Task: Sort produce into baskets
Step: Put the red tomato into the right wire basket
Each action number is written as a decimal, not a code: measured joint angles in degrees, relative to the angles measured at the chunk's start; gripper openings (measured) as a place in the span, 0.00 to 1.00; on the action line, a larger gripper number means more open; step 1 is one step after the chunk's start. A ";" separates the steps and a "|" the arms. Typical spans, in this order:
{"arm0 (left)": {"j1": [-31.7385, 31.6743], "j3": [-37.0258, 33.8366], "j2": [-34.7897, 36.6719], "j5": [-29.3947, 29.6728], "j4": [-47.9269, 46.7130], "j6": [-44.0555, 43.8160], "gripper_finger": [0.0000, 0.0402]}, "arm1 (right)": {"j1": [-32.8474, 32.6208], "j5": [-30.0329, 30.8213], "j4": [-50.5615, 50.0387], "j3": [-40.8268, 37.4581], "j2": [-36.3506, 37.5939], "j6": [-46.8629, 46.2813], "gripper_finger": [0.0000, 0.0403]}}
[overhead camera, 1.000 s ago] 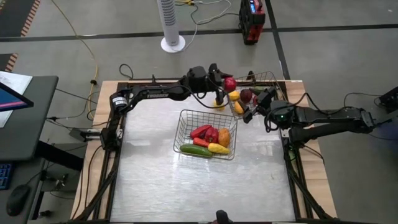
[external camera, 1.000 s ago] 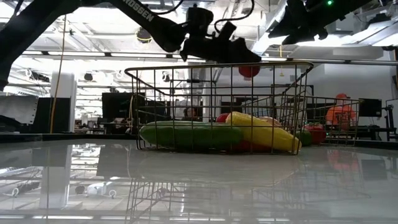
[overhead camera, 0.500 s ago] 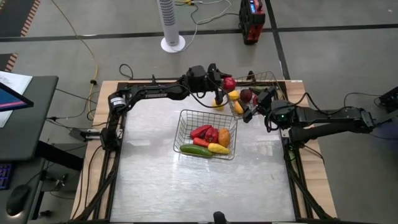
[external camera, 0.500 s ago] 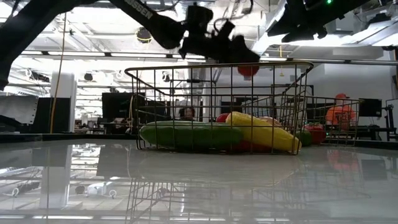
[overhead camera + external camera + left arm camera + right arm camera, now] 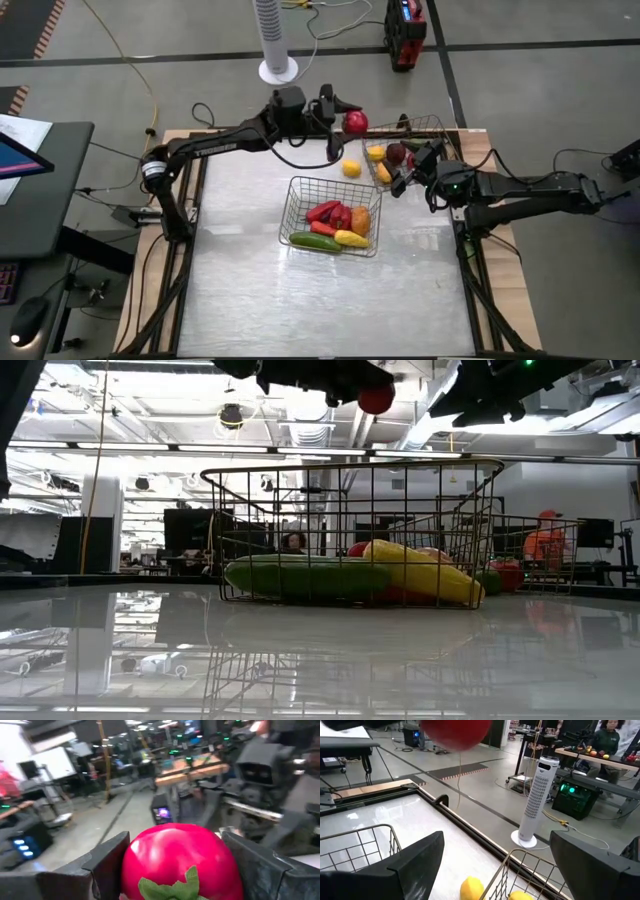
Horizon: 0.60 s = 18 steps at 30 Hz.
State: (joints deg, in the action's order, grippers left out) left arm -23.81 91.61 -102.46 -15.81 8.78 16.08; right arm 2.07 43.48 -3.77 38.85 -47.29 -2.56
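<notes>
L gripper (image 5: pixel 345 112) lifts red tomato (image 5: pixel 355 122) above worktop's far edge.
Fingers clamped on its sides; looks light, hard, smooth, prob slippery: grip at widest part. R gripper (image 5: pixel 405 172) by far basket (image 5: pixel 436 122), fingers spread, empty.

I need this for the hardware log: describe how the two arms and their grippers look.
Both arms are dark, slender and jointed, with black cables looping along them. The left arm carries white lettering on its long link. The right arm shows a small green light near its wrist. The left gripper and the right gripper each have two broad, flat, dark grey fingers.
</notes>
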 joint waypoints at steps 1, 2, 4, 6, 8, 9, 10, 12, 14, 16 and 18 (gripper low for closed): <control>0.00 -0.01 0.00 -0.82 -0.23 -0.08 0.71 | 0.02 0.00 0.00 -0.02 0.00 -0.13 0.96; 0.00 -0.33 -0.05 -1.23 -0.20 -0.13 0.71 | 0.00 -0.02 0.00 0.00 0.00 -0.24 0.96; -0.10 -2.17 -0.58 -1.56 3.29 -0.61 0.71 | 0.01 -0.02 0.00 -0.01 0.00 -0.32 0.96; -0.56 -4.01 -2.34 -1.79 10.17 -2.78 0.71 | 0.00 0.00 0.09 0.00 0.00 -0.38 0.96; -1.10 -4.75 -5.46 -1.91 16.49 -5.78 0.71 | 0.01 -0.01 0.67 -0.02 -0.02 -0.39 0.96; -1.32 -4.76 -7.00 -1.91 19.22 -7.36 0.71 | 0.01 0.00 1.14 -0.01 -0.02 -0.38 0.96; -1.61 -4.63 -8.46 -1.97 21.30 -8.97 0.71 | 0.00 -0.02 1.55 -0.02 -0.02 -0.31 0.96; -1.86 -2.95 -11.35 -1.96 25.53 -11.28 0.71 | -0.05 -0.04 2.18 -0.01 0.00 0.03 0.96; -1.85 -0.55 -13.93 -1.99 27.37 -12.54 0.71 | -0.04 -0.03 2.45 0.00 0.00 0.79 0.96; -1.77 2.78 -16.77 -2.27 26.35 -12.79 0.71 | 0.05 -0.03 2.69 -0.02 0.00 1.32 0.96; -1.63 6.95 -19.90 -3.10 22.92 -12.85 0.71 | 0.40 -0.02 2.98 -0.01 0.00 2.05 0.96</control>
State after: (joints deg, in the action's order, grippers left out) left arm -25.44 98.56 -122.36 -18.91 31.70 3.23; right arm 2.47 43.46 -0.79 38.84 -47.29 -0.50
